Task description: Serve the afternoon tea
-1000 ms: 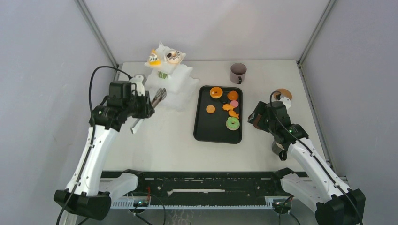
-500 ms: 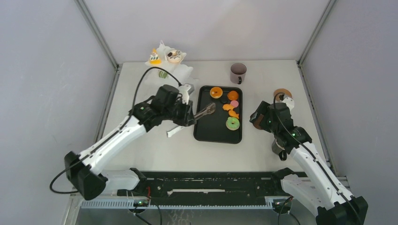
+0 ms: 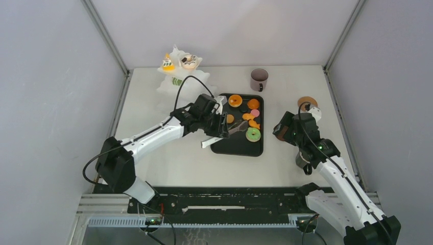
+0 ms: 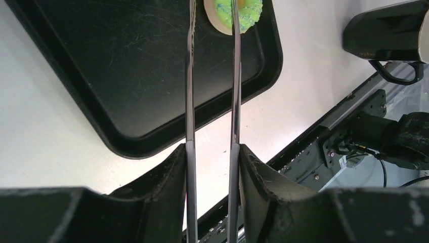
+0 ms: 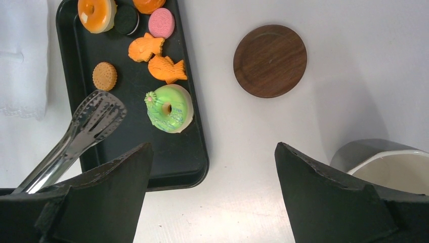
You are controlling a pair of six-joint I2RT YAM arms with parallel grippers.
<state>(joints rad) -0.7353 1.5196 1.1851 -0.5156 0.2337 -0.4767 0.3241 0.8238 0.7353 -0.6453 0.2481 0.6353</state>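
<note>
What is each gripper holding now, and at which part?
The left gripper clamps metal tongs across their two arms, well behind the tips. The right gripper is open and holds nothing.

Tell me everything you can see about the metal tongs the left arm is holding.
The tongs are shiny bare metal: two long thin arms ending in flat, slotted, spoon-shaped tips. The left gripper clamps both arms, holding them nearly parallel with a narrow gap. They reach over the black tray, tips above its bare part, beside the green doughnut but apart from it. Whether the tips touch the tray cannot be told.
</note>
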